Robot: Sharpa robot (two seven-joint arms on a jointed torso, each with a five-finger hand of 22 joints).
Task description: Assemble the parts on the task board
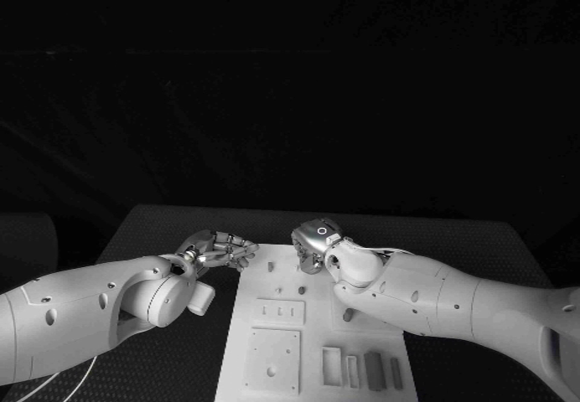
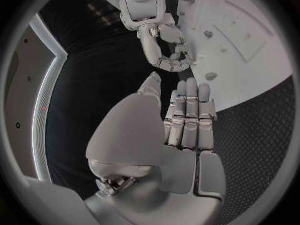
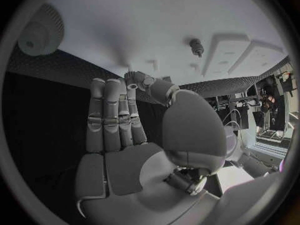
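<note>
The white task board lies in the middle of the black table, with square recesses and narrow slots in it. Two dark grey parts lie in the slots at its near right corner. A small peg stands in the board, and two small pegs show in the left wrist view. My left hand hovers at the board's far left corner, fingers straight and side by side, holding nothing. My right hand hangs over the board's far edge, fingers extended, thumb bent inward, a small part in it.
Black matting surrounds the board on both sides and behind it. Both forearms reach over the near corners of the table, and the right forearm covers part of the board's right edge. My right hand shows ahead of the left hand.
</note>
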